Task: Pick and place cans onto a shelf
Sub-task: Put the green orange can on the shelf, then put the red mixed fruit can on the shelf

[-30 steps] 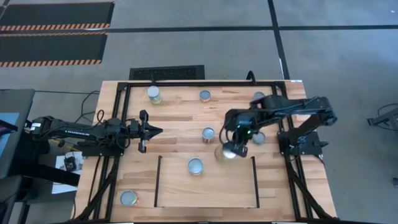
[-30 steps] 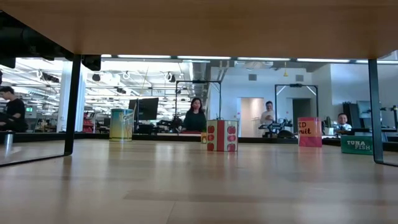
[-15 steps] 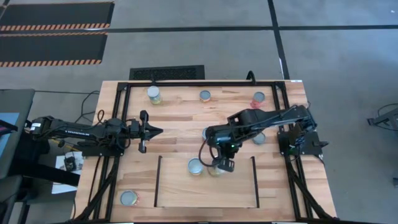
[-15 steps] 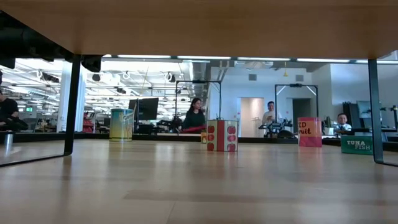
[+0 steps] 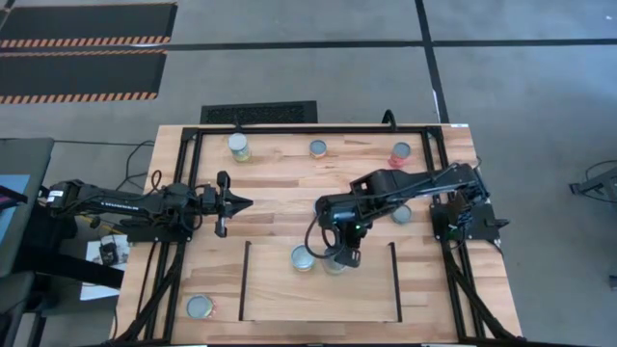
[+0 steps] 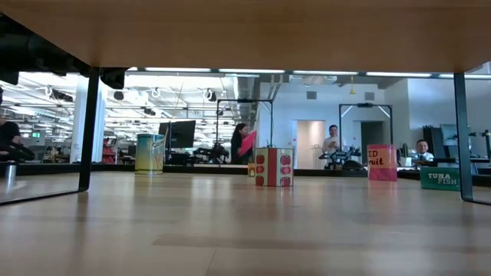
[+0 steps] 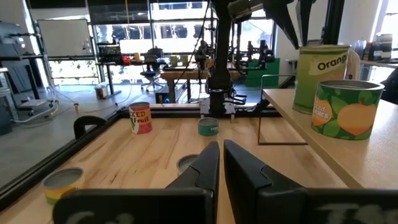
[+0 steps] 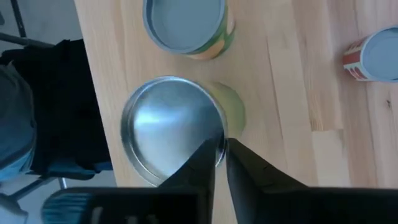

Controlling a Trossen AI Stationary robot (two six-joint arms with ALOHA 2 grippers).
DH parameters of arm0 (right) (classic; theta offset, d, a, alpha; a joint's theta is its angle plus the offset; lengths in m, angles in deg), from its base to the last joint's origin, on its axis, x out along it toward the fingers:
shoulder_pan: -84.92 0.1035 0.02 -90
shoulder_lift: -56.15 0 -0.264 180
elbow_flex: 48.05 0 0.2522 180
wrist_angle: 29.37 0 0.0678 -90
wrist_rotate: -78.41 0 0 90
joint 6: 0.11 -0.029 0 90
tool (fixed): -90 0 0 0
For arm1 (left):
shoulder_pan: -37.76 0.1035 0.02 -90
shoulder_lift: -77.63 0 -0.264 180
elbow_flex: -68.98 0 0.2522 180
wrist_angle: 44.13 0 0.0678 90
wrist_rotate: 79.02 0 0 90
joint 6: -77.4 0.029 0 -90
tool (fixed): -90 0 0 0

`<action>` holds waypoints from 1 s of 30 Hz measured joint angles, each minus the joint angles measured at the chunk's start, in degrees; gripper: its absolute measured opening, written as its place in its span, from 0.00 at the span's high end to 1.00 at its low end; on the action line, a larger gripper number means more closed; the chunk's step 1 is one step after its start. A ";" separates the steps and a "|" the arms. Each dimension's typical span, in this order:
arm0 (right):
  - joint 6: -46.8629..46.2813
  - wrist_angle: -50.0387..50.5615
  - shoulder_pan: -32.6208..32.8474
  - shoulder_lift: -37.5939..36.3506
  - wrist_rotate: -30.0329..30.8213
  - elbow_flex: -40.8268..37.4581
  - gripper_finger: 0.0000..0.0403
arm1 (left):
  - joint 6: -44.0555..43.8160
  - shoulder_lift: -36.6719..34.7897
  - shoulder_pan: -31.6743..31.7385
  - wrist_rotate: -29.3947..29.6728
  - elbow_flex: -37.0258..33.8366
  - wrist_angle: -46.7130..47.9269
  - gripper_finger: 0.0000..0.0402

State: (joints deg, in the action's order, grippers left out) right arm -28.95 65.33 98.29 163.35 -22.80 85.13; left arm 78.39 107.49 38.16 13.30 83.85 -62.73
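1. Cans (image 5: 317, 147) stand spread over the worktop (image 5: 280, 183). Three are along its far edge, one is at the near left corner (image 5: 200, 306), and one is beside the right arm (image 5: 402, 214).
2. Two more cans stand on the shelf (image 5: 318, 299), close to its far edge and just beside each other.
3. One of these is a silver-topped can (image 8: 168, 127). The right tool (image 5: 339, 258) is directly above it.
4. In the right wrist view, the tip of this tool (image 8: 221, 144) is at the rim of the silver top. We cannot tell whether the tool is spread, closed, or pinching the rim.
5. The neighbour can (image 5: 303, 257) has an orange and green label and stands free.
6. The left tool (image 5: 241, 202) waits over the left part of the worktop, well apart from the shelf. It is pressed together and holds nothing.
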 joint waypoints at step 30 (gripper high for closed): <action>20.48 -19.73 1.72 -29.47 9.60 -33.67 0.99 | 0.00 0.13 0.00 0.00 0.00 1.73 0.97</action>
State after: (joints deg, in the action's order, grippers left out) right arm -8.47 45.60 100.01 133.88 -13.19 51.46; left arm 78.39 107.63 38.16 13.31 83.85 -61.00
